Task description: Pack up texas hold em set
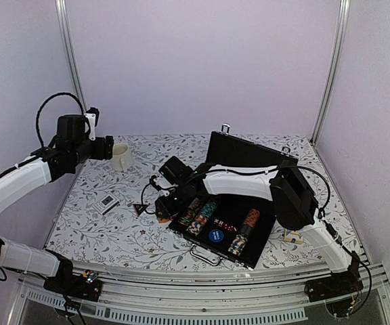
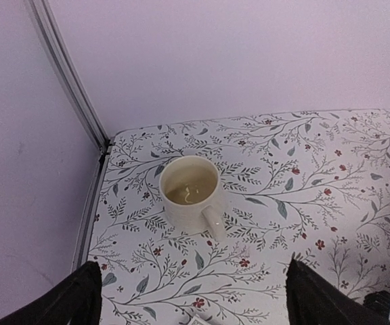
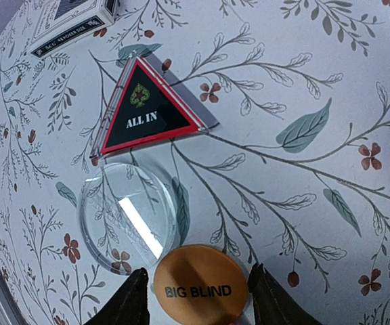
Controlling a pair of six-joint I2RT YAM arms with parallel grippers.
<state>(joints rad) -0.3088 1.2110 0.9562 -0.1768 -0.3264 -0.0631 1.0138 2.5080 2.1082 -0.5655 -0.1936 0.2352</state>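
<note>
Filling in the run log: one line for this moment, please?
right gripper: straddles orange BIG BLIND disc, grip unclear | left gripper: open, near mug | case: open

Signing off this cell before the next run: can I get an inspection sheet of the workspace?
Surface: floral tablecloth, flat, no spill seen.
Job's things: black case open, with chip rows, red dice and blue disc inside; card deck, ALL IN triangle, clear disc and orange BIG BLIND disc outside on the cloth.
Clutter: cream mug, upright, far left; small unclear item right of the case.
Hands: left hand open, empty, near the mug; right hand fingers flank the orange BIG BLIND disc, grip not confirmed.
Cables: black loop over left arm; no snag seen.
Surroundings: pale walls, metal posts.
</note>
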